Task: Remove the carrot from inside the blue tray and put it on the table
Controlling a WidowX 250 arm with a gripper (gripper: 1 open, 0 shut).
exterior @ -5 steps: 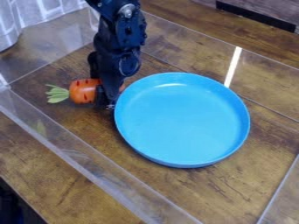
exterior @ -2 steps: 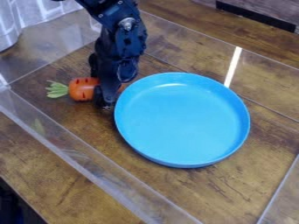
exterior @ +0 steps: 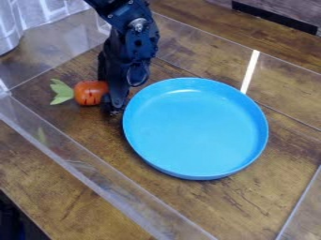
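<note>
We start with the table (exterior: 269,202), dark wood planks with a glossy sheen, bare across its near and right parts. A clear plastic barrier (exterior: 75,155) runs diagonally along its left and near side, so that is the edge we treat as closed.

The blue tray (exterior: 197,127) sits in the middle, empty, its rim just beside the arm's base of fingers.

The gripper (exterior: 115,105) stands at the tray's left rim, pointing steeply down; against the dark fingers we cannot make out a clean gap, though they no longer look pinched on anything.

The carrot (exterior: 89,93) lies on the wood left of the tray, just beside the gripper, leaves pointing away to the left. Compared with a moment ago it sits no further from the fingers, but its leaves have swung upward, which we read as a release: it rests on its own now.

We judge the task essentially met. What remains is a clear withdrawal, best straight up, since tray and carrot flank the fingers closely.
</note>
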